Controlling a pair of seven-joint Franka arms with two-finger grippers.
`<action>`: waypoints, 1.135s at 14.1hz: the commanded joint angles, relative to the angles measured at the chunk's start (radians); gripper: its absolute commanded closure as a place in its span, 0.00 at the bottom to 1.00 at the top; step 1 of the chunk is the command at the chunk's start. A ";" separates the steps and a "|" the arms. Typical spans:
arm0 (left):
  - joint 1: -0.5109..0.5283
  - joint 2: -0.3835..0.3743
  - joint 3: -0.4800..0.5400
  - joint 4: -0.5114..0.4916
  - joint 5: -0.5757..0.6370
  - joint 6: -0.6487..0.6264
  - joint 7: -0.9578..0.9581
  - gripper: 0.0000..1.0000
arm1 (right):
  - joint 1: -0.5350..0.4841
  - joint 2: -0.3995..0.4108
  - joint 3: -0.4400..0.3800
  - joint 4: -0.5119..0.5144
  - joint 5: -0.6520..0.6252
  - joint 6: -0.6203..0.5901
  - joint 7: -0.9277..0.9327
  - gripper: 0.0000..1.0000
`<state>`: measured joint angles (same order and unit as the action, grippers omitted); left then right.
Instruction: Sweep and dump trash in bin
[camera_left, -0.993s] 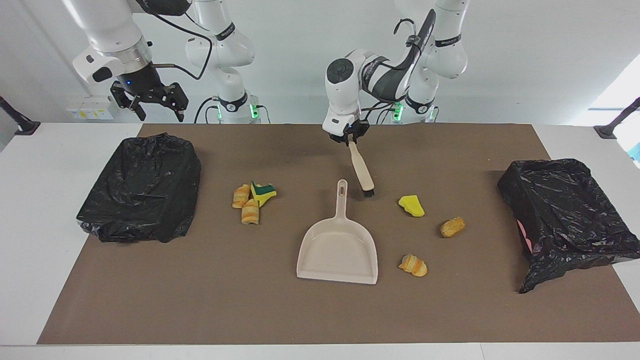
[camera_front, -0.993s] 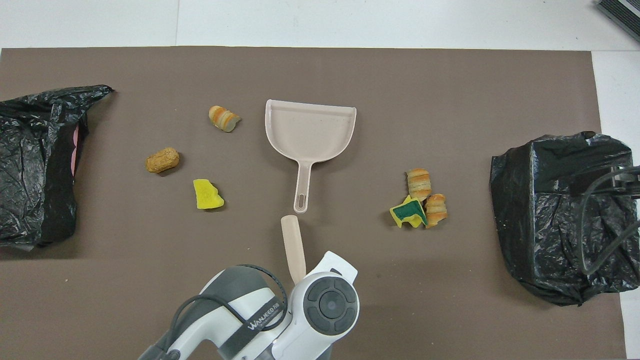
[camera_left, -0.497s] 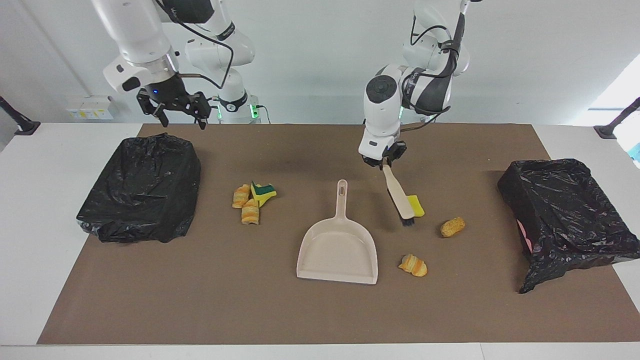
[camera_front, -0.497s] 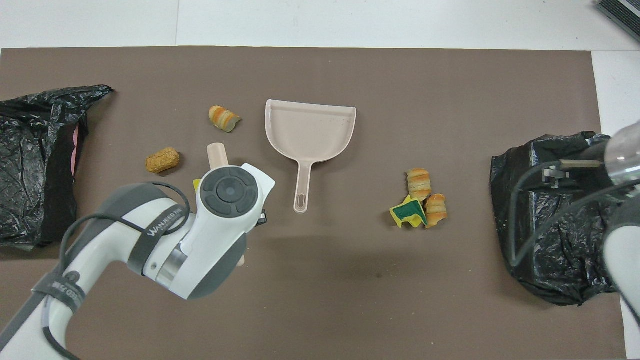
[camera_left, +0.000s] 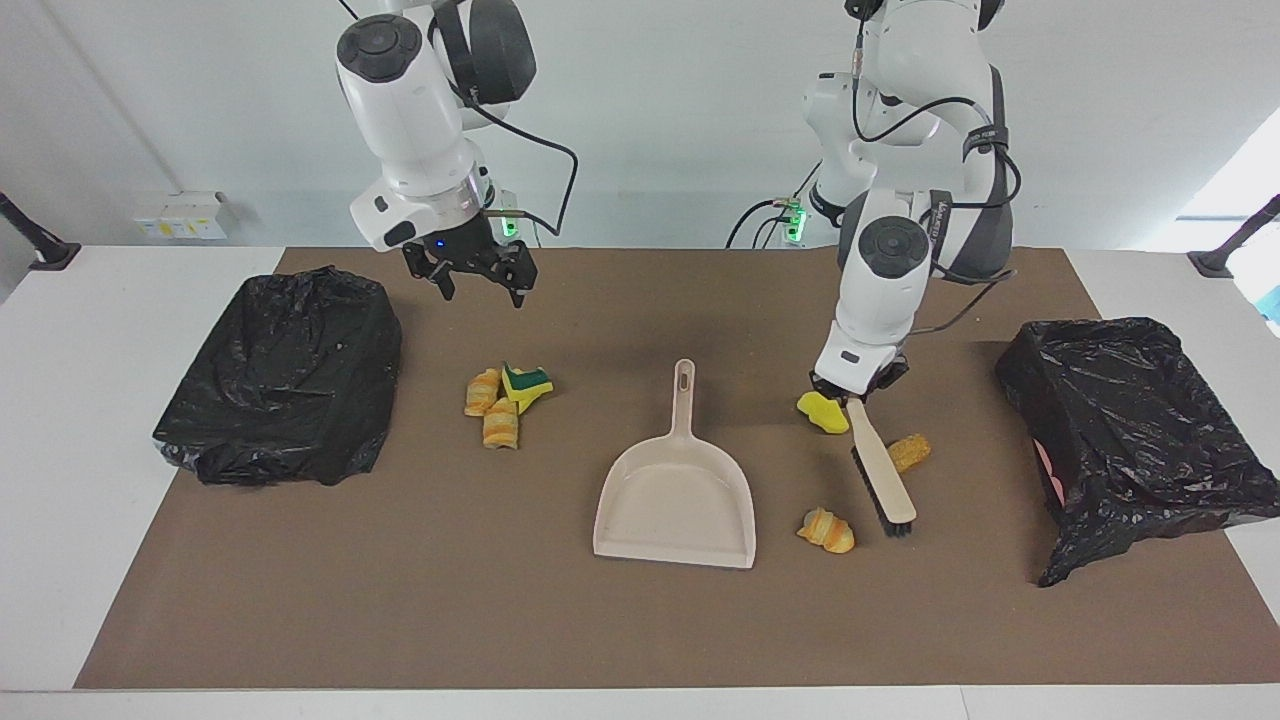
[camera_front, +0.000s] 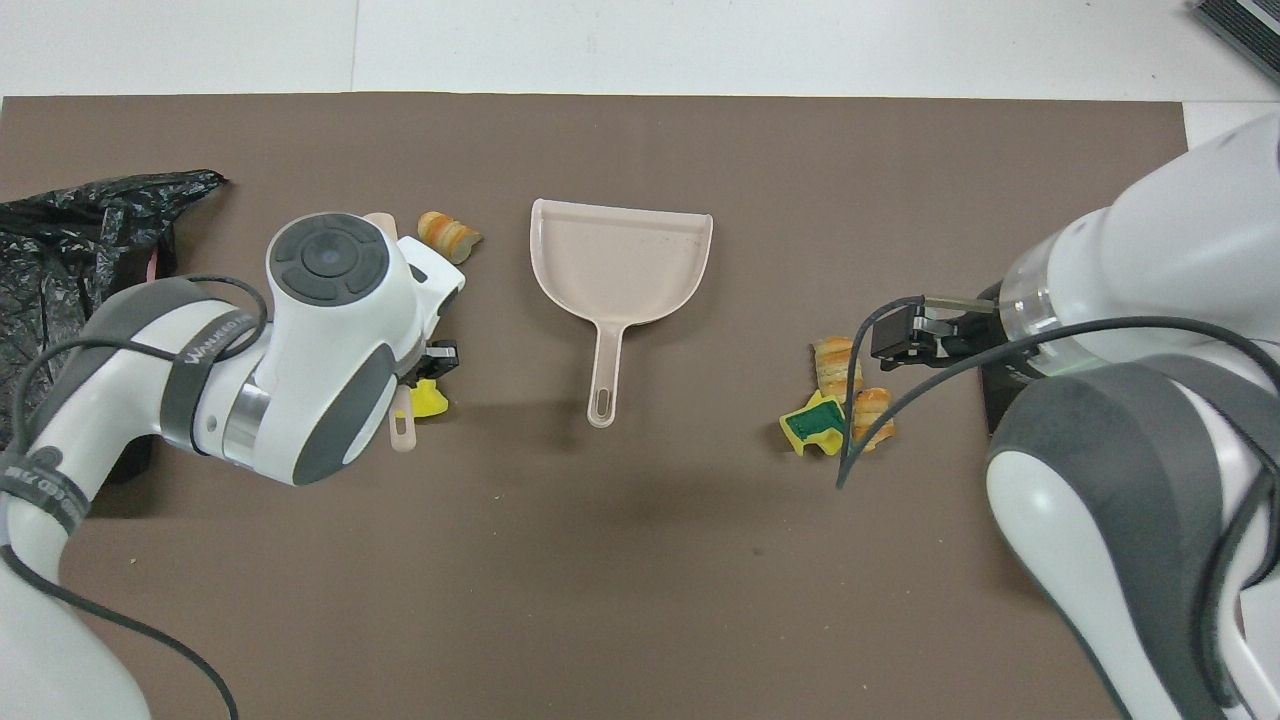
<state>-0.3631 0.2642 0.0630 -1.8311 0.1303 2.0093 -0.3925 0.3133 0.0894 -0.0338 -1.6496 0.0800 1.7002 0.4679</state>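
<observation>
Six scraps (camera_left: 825, 529) visible facing; overhead apparently hides one.

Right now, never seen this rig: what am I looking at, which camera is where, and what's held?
Two white robot arms work at a table covered by a brown mat. One picture looks at them from across the table. The other looks down from above their own end. On the mat lie a beige dustpan, three bunched scraps toward the right arm's end, three loose scraps toward the left arm's, and a black-bagged bin at each end. The left hand grips the brush, its bristles low among the loose scraps. The right hand hangs open and unladen over the mat.
</observation>
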 joint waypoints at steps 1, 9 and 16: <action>0.049 0.089 -0.022 0.134 -0.050 -0.021 0.168 1.00 | 0.071 0.172 0.003 0.109 0.026 0.080 0.139 0.00; 0.000 0.030 -0.020 0.055 -0.110 -0.199 0.393 1.00 | 0.240 0.420 0.026 0.156 0.092 0.357 0.337 0.00; -0.069 -0.025 -0.020 0.073 -0.011 -0.501 0.428 1.00 | 0.259 0.438 0.028 0.128 0.107 0.420 0.272 0.00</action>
<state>-0.4105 0.2840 0.0300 -1.7353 0.0890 1.5622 0.0146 0.5794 0.5240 -0.0077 -1.5255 0.1574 2.1157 0.7831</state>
